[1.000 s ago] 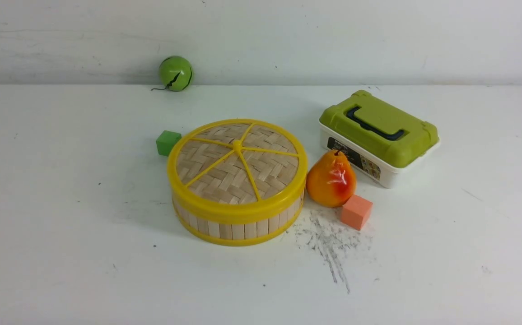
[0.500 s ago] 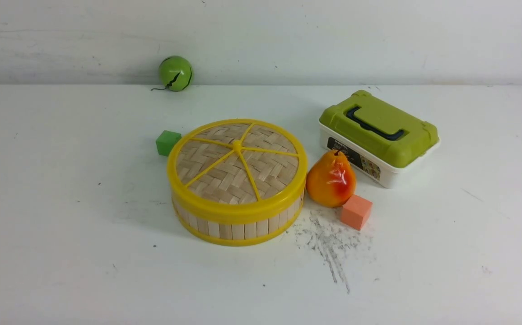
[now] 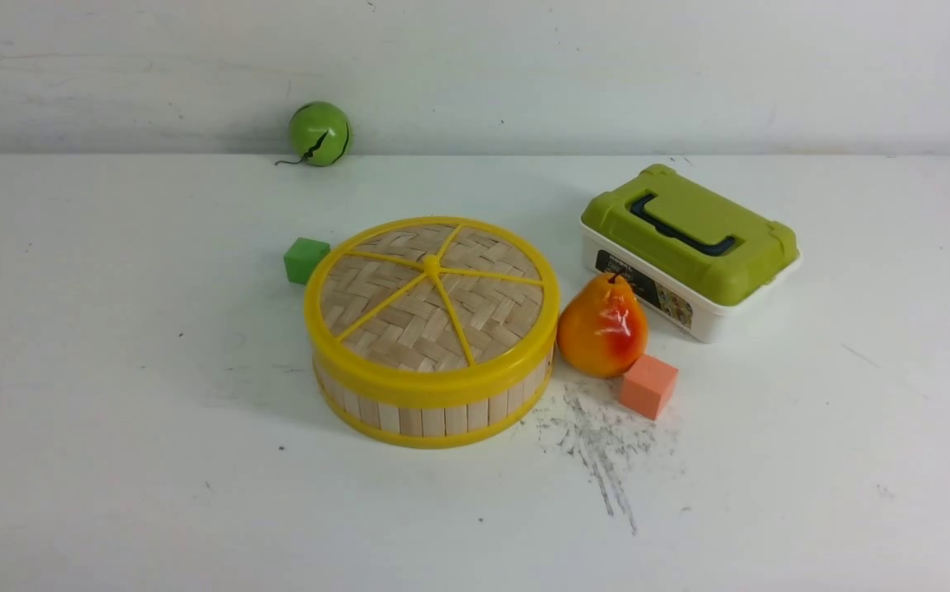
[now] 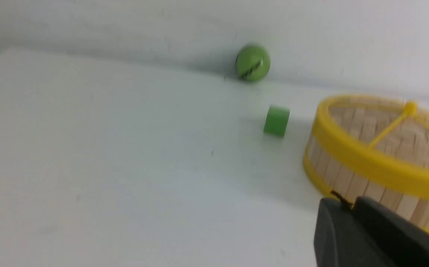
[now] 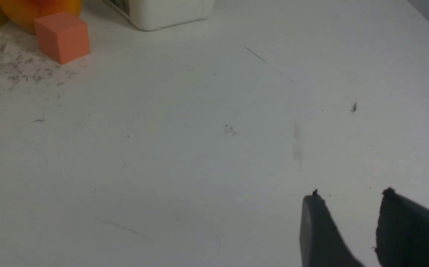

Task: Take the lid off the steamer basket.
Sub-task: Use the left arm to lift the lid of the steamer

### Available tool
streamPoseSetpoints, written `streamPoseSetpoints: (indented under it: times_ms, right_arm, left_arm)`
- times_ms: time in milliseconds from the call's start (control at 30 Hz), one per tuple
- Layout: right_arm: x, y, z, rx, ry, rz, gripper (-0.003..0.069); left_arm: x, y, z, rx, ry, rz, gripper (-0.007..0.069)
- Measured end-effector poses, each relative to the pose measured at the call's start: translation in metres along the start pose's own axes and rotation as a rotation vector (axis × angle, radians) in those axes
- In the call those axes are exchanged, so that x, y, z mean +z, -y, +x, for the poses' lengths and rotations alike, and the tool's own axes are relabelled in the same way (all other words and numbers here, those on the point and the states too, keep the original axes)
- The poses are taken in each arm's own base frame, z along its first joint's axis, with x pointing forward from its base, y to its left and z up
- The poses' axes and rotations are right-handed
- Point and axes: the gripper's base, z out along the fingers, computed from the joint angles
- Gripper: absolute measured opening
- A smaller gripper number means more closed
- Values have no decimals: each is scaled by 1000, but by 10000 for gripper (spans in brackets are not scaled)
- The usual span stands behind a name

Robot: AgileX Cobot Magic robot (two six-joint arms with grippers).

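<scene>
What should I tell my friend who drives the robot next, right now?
Left hand: shut, holding nothing, pointing toward the steamer basket.
Right hand: open, empty, over bare table, away from the basket.
The lid sits flat on the steamer basket, mid-table, between the green cube and the pear.
Done: nothing yet; neither hand touches the lid.
Left to do: grip the lid's yellow rim and lift it off.

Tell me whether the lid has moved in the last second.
No. The lid still sits squarely on the steamer basket, its rim just as near the green cube.
</scene>
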Motion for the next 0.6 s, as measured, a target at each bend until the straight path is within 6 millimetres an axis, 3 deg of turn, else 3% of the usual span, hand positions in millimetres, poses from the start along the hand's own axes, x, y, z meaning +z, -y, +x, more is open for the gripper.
streamPoseSetpoints:
  times_ms: [433,600]
  right_arm:
    - [0,0,0,0,0,0,240]
    - [0,0,0,0,0,0,240]
  left_arm:
    - [-4,3,-28,-44,311,35,66]
    - [-10,3,-42,-329,467,115,68]
